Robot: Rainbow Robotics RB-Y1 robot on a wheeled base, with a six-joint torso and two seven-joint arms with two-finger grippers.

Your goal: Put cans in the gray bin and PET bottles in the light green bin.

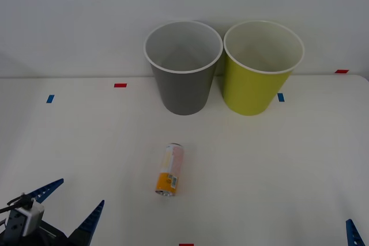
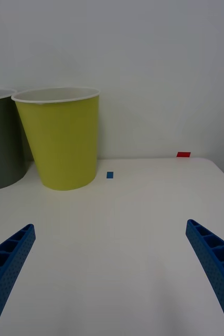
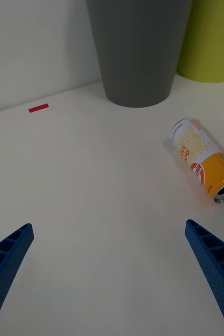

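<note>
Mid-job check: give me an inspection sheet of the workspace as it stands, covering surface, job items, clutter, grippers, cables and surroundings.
Surface: white table, with small red and blue tape marks.
Job's things: can lying on its side in the middle of the table, in front of the gray bin; light green bin upright beside the gray bin on the robot's right. Both bins look empty as far as their insides show.
Clutter: nothing seen.
Grippers: left gripper open, low at the near left, short of the can; right gripper open, at the near right, holding nothing.
Cables: black wiring by the left wrist.
Surroundings: plain white wall behind the bins.
</note>
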